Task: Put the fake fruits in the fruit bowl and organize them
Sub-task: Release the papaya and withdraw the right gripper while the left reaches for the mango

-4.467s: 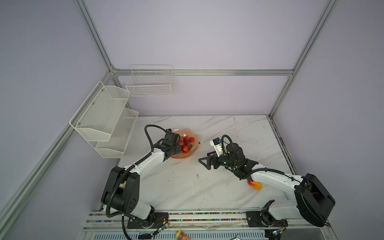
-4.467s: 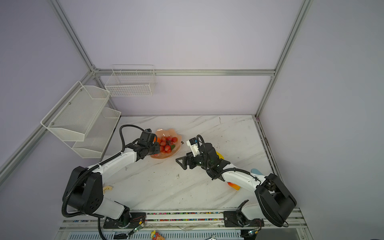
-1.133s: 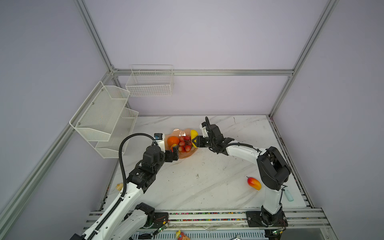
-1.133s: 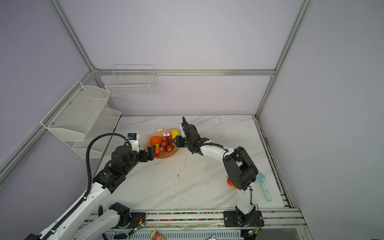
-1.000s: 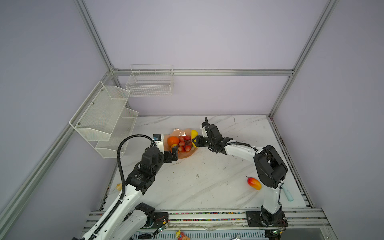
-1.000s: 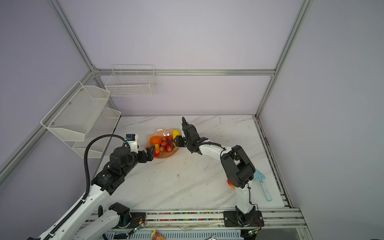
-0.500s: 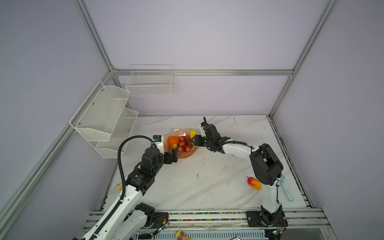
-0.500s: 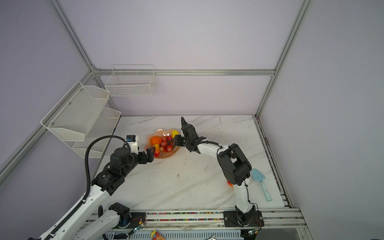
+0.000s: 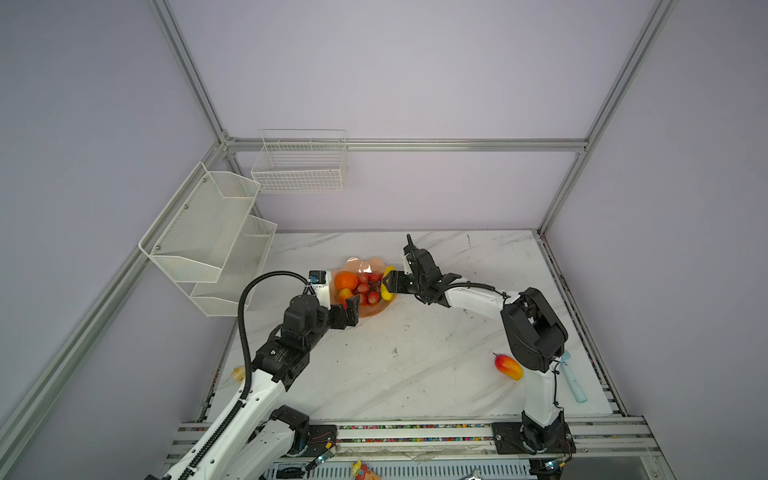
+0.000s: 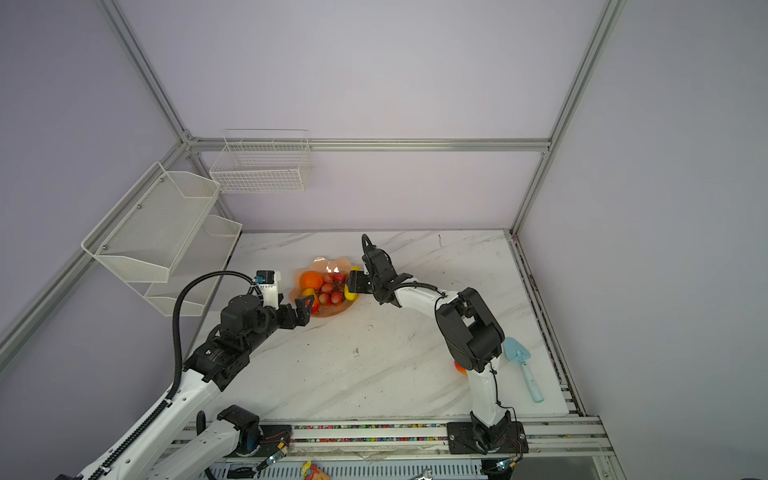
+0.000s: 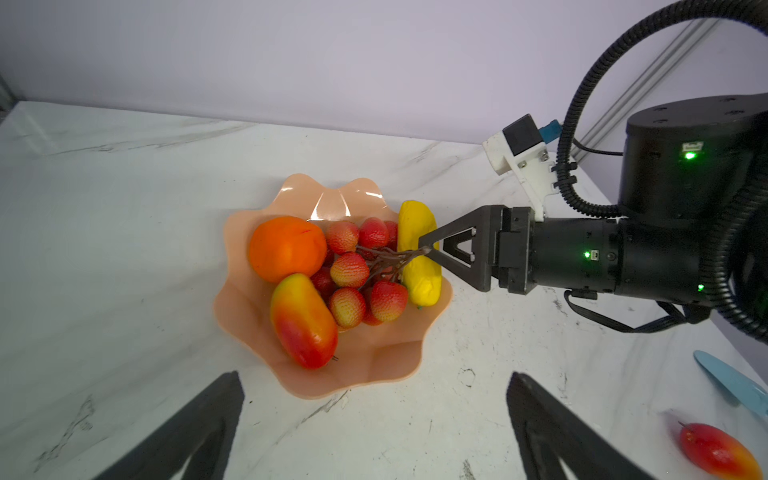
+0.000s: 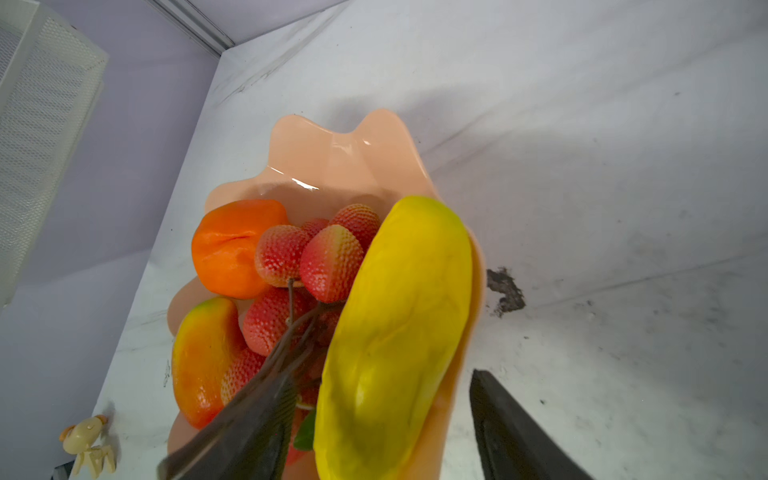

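Note:
The peach-pink fruit bowl [image 9: 376, 311] [image 11: 374, 365] sits left of the table's middle. It holds the orange [image 9: 346, 280] [image 11: 286, 247], the red grapes [image 9: 368, 289] [image 11: 353, 270], a red-and-yellow mango [image 11: 303, 320] [image 12: 203, 353] and the yellow fruit [image 9: 388, 286] [image 12: 399, 324] along its right rim. My right gripper [image 9: 390, 284] [image 12: 382, 378] is open, one finger in the grape stems and the other outside the rim, so it straddles the yellow fruit. My left gripper [image 9: 349, 309] [image 11: 374, 376] is open and empty at the bowl's near edge. A second mango [image 9: 508, 366] [image 11: 715, 451] lies at the front right.
A light blue utensil [image 9: 573, 380] [image 10: 521, 370] lies by the right edge, beside the right arm's base. A small beige toy figure [image 9: 237, 372] [image 12: 87, 444] stands at the left edge. White mesh baskets [image 9: 208, 237] and a wire basket [image 9: 299, 166] hang on the left and back walls.
My right gripper's jaws have spread apart off the yellow fruit, which now rests in the bowl. The right elbow has swung left. The left arm has risen.

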`<move>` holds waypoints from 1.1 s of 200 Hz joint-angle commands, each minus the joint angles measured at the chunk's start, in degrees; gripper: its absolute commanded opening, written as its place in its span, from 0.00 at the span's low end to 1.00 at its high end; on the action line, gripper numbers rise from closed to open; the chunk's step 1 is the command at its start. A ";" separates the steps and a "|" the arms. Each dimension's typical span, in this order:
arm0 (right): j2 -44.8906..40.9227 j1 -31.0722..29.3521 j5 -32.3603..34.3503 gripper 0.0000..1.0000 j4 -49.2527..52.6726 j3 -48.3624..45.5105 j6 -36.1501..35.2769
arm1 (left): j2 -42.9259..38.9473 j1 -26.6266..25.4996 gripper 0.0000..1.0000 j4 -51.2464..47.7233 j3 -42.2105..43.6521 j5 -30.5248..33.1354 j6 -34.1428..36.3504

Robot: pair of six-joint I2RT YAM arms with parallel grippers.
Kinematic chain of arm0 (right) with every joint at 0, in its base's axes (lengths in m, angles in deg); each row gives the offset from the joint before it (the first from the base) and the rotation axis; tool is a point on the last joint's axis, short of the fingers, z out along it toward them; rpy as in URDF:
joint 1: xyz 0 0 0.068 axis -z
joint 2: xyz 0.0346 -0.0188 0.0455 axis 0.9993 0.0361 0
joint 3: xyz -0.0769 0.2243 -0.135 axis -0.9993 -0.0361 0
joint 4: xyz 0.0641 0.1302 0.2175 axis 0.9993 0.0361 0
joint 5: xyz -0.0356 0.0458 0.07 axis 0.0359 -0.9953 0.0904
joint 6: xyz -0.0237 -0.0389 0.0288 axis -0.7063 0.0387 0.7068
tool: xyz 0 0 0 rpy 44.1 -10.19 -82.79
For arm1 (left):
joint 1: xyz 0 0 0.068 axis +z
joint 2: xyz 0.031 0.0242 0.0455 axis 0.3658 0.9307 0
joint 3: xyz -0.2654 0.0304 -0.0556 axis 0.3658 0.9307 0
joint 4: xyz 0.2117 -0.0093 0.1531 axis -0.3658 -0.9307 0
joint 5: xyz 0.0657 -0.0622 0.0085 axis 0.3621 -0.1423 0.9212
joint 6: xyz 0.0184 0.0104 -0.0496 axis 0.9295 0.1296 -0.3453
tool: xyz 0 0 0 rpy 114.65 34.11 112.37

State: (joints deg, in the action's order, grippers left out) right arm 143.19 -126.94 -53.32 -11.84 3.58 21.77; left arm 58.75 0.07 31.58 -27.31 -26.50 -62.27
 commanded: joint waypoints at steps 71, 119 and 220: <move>-49.99 11.90 13.37 0.97 19.36 -31.51 13.42 | 21.76 -23.98 1.00 23.89 -5.55 -16.98 22.52; -63.30 12.89 16.86 0.97 26.35 -21.48 10.84 | 45.43 -31.62 1.00 36.97 -16.32 -22.51 29.66; -61.15 12.87 -14.13 0.97 28.68 -11.29 -5.65 | 74.14 -39.82 1.00 44.29 -38.52 -29.13 36.86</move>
State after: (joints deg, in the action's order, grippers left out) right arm 81.82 -114.17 -55.46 16.40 -6.97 20.08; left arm 131.03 -38.25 71.35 -59.09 -52.51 -30.12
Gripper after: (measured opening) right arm 0.974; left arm 0.999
